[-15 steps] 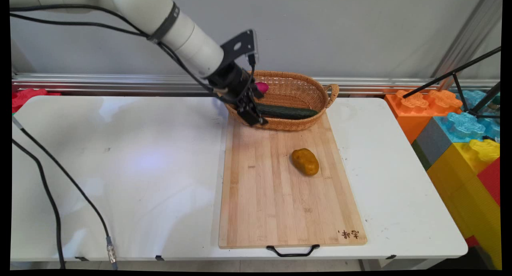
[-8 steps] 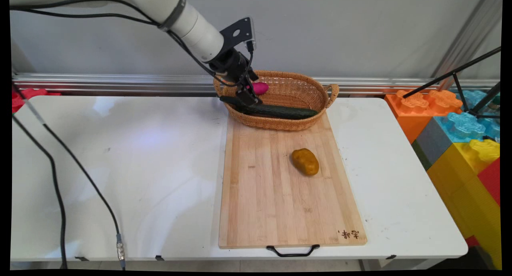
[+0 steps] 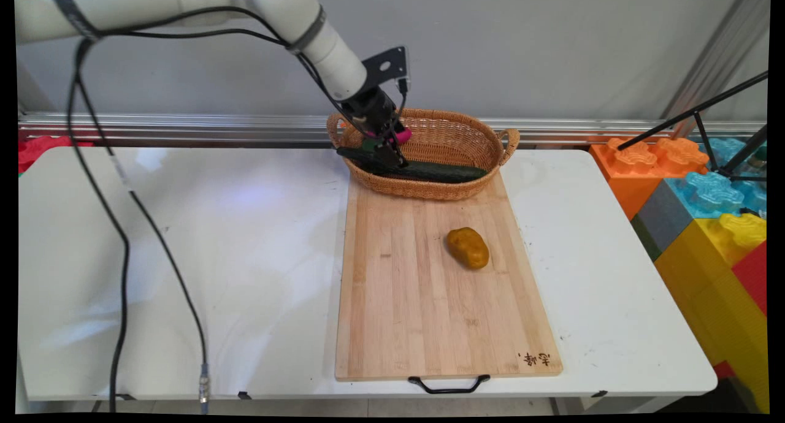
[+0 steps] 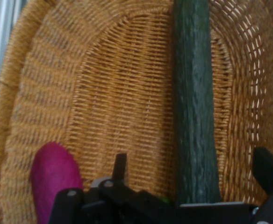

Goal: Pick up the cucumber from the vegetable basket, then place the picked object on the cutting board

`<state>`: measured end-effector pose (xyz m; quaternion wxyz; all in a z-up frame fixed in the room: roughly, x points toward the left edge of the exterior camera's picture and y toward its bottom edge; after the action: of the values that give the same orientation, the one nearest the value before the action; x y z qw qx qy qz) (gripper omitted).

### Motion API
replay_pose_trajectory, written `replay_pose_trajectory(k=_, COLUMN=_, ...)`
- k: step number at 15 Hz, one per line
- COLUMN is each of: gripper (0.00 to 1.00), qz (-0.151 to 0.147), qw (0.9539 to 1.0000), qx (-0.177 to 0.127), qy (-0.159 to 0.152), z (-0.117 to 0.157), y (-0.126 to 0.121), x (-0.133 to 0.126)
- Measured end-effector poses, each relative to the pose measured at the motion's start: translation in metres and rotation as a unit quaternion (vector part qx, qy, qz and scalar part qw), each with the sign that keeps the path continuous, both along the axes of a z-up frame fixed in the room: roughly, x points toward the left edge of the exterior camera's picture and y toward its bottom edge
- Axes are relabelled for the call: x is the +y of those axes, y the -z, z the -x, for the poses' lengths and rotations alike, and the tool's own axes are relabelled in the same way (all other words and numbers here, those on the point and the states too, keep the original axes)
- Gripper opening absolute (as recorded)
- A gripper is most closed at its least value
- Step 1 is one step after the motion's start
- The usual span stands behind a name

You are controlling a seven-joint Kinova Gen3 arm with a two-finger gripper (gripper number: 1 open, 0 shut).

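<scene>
1. White table [image 3: 184,257], with a wooden cutting board [image 3: 423,312] lying on it.
2. Wicker basket [image 3: 466,142] sits at the board's far end.
3. Long cucumber [image 3: 448,172] lies in the basket, its left end on the rim.
4. My pincer [image 4: 192,175] is spread wide, straddling the cucumber's left part, no squeeze.
5. Brown potato [image 3: 468,247] sits on the board, well apart.
6. Magenta thing [image 4: 52,179] is in the basket, just beside my pincer.

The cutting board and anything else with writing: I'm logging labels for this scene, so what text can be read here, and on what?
Cutting board: a dark burnt-in mark of two characters near its front right corner, too small to read.
Basket, cucumber, potato, gripper: no text visible in either view.
</scene>
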<state>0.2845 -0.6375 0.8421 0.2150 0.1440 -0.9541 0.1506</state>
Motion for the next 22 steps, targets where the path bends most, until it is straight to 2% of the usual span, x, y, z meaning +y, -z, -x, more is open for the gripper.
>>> replay_pose_trajectory(k=6, gripper=1.0, qz=-0.017, qw=0.9994, qx=-0.015, qy=0.024, z=0.02, y=0.023, x=-0.029)
replay_pose_trajectory(k=7, gripper=0.0, qz=-0.019, qw=0.9992, qx=-0.018, qy=0.029, z=0.023, y=0.026, x=-0.033)
replay_pose_trajectory(k=16, gripper=0.0, qz=-0.034, qw=0.9977, qx=-0.036, qy=0.046, z=0.036, y=0.037, x=-0.047)
replay_pose_trajectory(k=22, gripper=0.0, qz=-0.01, qw=0.999, qx=-0.021, qy=0.038, z=0.045, y=0.022, x=-0.045)
